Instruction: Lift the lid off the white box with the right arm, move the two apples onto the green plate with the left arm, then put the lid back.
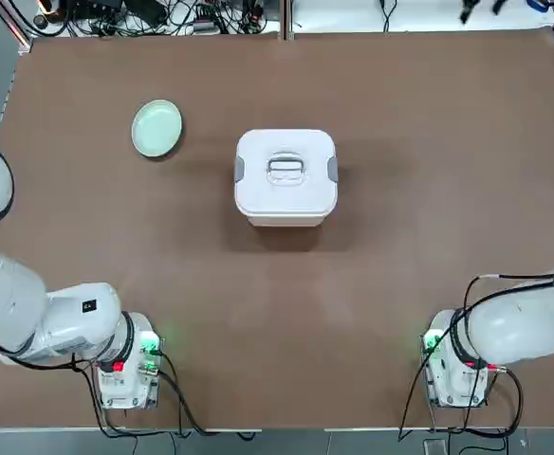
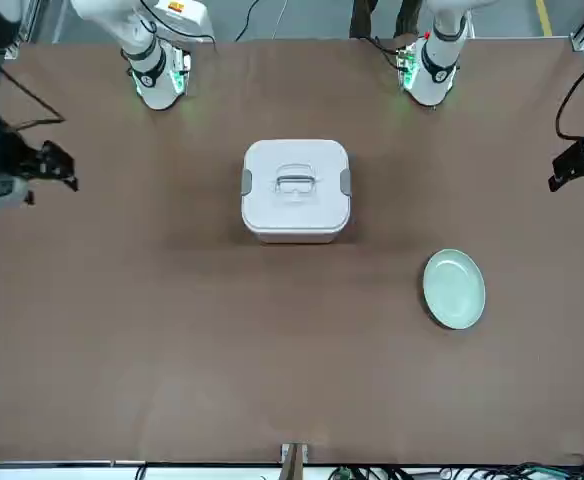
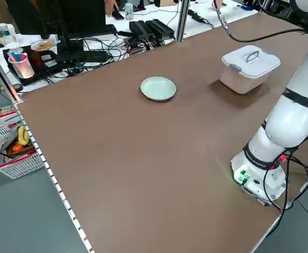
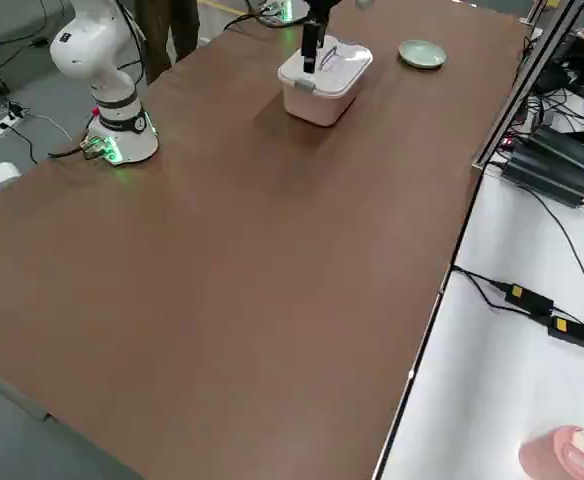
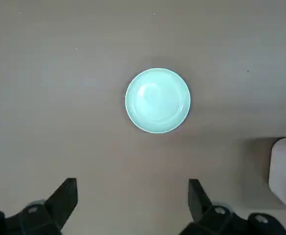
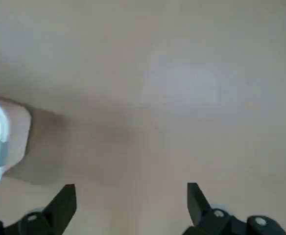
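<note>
The white box (image 1: 286,216) stands mid-table with the lid (image 1: 286,169) on it, handle up and grey clips on two sides. The green plate (image 1: 156,128) lies bare on the table to the box's left and slightly farther from the bases. No apples show in any view. My left gripper (image 2: 579,165) hangs open high over the table's left side, and the plate (image 5: 157,100) sits well beyond its spread fingers. Over the right side my right gripper (image 2: 50,165) hangs open too, holding nothing; a corner of the box (image 6: 6,142) shows at the edge of its wrist view.
Both arm bases (image 1: 125,365) (image 1: 457,368) stand at the near table edge with cables trailing. Cables and power bricks (image 3: 154,29) crowd the bench past the far edge. A red wire basket (image 3: 14,150) sits on the floor off the left side.
</note>
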`<state>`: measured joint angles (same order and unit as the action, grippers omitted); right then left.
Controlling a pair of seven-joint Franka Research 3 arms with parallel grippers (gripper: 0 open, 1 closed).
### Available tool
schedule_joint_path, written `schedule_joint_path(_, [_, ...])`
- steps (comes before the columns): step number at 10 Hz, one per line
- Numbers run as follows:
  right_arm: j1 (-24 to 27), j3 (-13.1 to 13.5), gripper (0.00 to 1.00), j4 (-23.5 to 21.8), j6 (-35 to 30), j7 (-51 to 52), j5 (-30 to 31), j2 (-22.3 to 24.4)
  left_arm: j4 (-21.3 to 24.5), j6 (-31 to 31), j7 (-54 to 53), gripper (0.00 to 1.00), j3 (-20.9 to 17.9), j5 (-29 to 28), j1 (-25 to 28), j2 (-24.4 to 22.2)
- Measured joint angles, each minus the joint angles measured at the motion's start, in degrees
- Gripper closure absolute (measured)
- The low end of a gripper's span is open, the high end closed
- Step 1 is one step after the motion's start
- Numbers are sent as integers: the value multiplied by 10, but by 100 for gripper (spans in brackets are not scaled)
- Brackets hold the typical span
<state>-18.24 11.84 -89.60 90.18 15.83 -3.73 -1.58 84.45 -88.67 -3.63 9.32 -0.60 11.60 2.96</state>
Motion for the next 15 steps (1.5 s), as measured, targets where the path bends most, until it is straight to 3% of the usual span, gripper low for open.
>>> schedule_joint_path(3, [-146, -6, 0, -3, 39, 105, -41, -37, -1, 0, 0, 0, -2, 0, 8, 0])
schedule_joint_path(7, [-351, -8, 0, -8, 192, 152, -41, -166, -2, 0, 0, 0, -2, 0, 9, -3])
schedule_joint_path(10, [-411, -6, 0, -6, 250, 162, -19, -211, 0, 0, 0, 0, 0, 19, 7, -2])
schedule_joint_path(15, [-424, -4, 0, -7, 258, 165, 16, -229, 0, 0, 0, 0, 0, 21, 7, -1])
